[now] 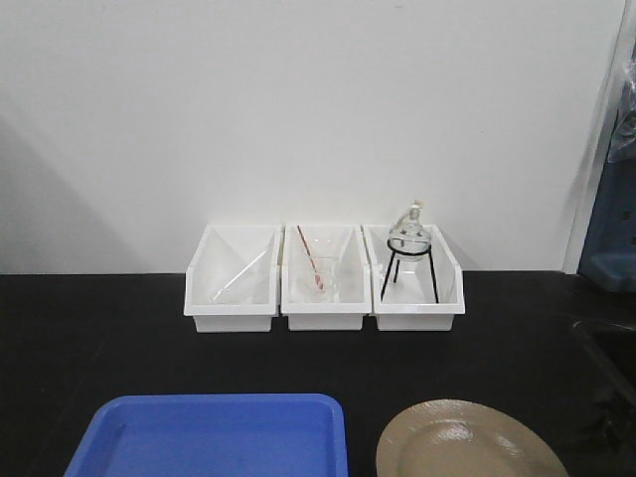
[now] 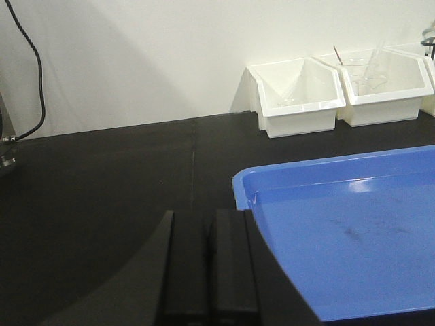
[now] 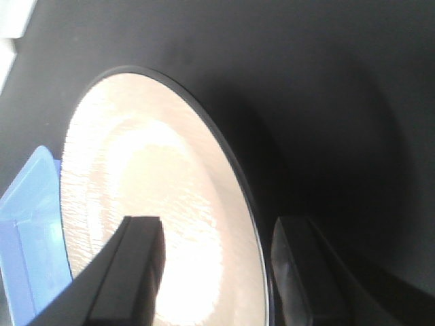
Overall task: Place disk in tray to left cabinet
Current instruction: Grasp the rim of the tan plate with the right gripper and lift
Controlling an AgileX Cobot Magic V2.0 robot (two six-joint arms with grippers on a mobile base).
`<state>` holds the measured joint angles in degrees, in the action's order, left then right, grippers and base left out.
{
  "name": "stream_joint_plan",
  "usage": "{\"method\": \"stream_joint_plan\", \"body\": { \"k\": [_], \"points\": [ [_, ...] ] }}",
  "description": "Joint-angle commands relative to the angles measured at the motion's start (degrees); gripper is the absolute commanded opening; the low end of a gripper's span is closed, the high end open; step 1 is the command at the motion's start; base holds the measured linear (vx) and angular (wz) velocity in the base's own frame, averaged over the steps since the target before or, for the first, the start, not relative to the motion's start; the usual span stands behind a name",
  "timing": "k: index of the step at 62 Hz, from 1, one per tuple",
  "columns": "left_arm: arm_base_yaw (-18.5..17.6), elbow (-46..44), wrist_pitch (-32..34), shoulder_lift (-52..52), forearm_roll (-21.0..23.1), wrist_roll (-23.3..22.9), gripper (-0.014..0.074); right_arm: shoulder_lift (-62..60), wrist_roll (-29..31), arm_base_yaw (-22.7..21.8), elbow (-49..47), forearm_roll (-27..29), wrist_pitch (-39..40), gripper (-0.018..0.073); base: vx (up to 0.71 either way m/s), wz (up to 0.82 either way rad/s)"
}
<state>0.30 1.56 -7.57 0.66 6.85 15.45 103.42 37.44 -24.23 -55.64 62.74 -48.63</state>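
Right wrist view: my right claw (image 3: 216, 234) is wide apart, one finger over the disk (image 3: 149, 190) and one outside its thin black rim. I think the disk is stiff, shiny and slippery and could break, so I should pinch the rim firmly. It lies at the near edge of the bench (image 1: 99, 338), just right of the tray (image 1: 219, 401). My left claw (image 2: 207, 217) is closed together and holds nothing.

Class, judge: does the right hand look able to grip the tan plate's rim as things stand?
Probably yes: the right hand is open, its fingers straddling the rim of the tan plate, with nothing between them.
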Motion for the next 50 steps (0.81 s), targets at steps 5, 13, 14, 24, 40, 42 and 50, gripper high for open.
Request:
{"method": "stream_joint_plan", "body": {
  "k": [5, 13, 14, 24, 40, 42, 50],
  "points": [
    [0.02, 1.17, 4.53, 0.30, 0.23, -0.14, -0.0003, -0.20, 3.42, -0.27, -1.59, 3.43, -1.64, 0.0424, 0.00, 0.00],
    [0.02, 1.17, 4.53, 0.30, 0.23, -0.14, -0.0003, 2.50, 4.64, -0.27, -1.59, 4.27, -3.19, 0.0424, 0.00, 0.00],
    [0.02, 1.17, 4.53, 0.30, 0.23, -0.14, -0.0003, 2.79, 4.87, -0.27, -1.59, 4.61, -3.44, 0.0424, 0.00, 0.00],
    [0.02, 1.17, 4.53, 0.30, 0.23, -0.14, -0.0003, 5.27, 8.54, 2.79, -1.40, 8.07, -4.34, 0.0424, 0.00, 0.00],
    [0.02, 1.17, 4.53, 0.30, 0.23, -0.14, -0.0003, 6.83, 10.71, 9.04, -1.40, 11.89, -1.38, 0.0260, 0.00, 0.00],
    [0.02, 1.17, 4.53, 0.30, 0.23, -0.14, -0.0003, 6.83, 10.66, 9.55, -1.40, 11.89, -0.99, 0.0205, 0.00, 0.00],
    [0.02, 1.17, 4.53, 0.30, 0.23, -0.14, -0.0003, 6.83, 10.77, 10.04, -1.40, 13.36, -1.02, 0.0001, 0.00, 0.00]
  ]
}}
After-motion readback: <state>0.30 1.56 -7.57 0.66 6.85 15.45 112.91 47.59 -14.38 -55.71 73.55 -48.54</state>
